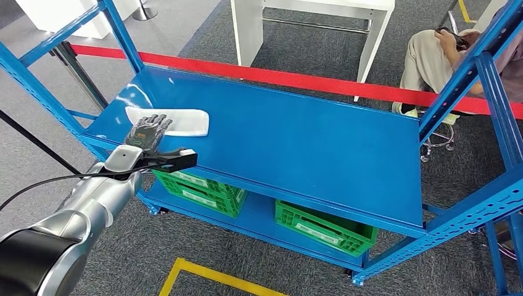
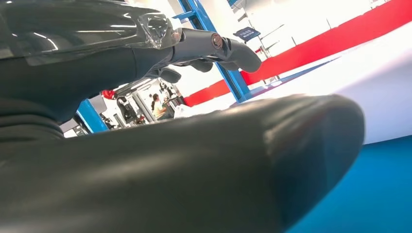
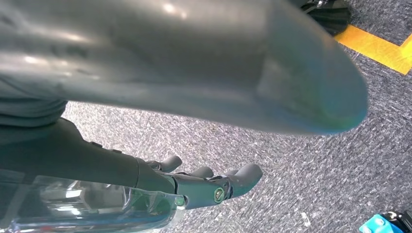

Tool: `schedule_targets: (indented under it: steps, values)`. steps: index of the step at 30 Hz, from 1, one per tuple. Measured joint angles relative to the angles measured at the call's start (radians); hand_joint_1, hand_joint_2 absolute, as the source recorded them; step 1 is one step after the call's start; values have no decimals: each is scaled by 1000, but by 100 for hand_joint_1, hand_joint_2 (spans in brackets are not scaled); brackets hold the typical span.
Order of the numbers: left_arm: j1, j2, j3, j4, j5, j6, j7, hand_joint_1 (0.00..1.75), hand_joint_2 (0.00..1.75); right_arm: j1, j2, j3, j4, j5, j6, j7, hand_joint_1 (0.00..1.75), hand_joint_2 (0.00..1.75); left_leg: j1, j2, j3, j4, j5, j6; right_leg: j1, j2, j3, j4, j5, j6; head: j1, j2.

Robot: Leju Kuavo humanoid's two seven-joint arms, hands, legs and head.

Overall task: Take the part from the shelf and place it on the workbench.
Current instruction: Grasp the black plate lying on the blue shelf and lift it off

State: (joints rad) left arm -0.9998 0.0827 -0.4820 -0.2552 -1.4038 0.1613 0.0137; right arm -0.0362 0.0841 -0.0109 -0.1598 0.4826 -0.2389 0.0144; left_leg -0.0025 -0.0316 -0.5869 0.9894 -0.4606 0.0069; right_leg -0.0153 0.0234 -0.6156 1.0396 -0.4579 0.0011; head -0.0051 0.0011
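**Q:** Where's your left hand rn?

**Me:** My left hand [image 1: 148, 131] is out over the near-left corner of the blue shelf [image 1: 296, 142], fingers spread and straight, holding nothing. Fingertips lie over the near end of the white part [image 1: 176, 121]; can't tell if they touch it. In the left wrist view my thumb [image 2: 194, 165] sits low beside the white surface, dark fingers [image 2: 218, 48] above it, gap between them unclosed.

**Q:** And the part?

**Me:** Flat, white, longish, lying on the top deck near the left upright, with my left fingers over its near end.

**Q:** Right hand?

**Me:** My right hand [image 3: 204, 187] hangs over grey carpet, fingers partly curled, nothing in it; open or closed, can't tell.

**Q:** How to do the grab well?

**Me:** I'd judge the part is thin and slick, so a top-down pinch may skid it. Better to get the thumb under the near edge, fingers on top, close slow, check it lifts level before pulling back. Green crates [image 1: 203, 191] on the lower deck and the frame posts are close, so pull back straight. Workbench isn't in sight, so I'd expect a turn after
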Motion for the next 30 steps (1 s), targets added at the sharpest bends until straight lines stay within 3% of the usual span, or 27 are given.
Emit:
schedule_targets:
  steps: [4,30]
  values:
    - [0,-2,-2,0,0,-2,0,0,0,0,0,-2,0,0,0,0,0,0,0,1,0,0,-2,-13,0,0,1,0,0,0,0,0]
    - [3,-11,-2,0,5,19,16,0,0,0,-1,-8,0,3,-1,-5,0,0,-4,1,0,2,-3,-12,-4,-1,6,-6,0,0,0,0]
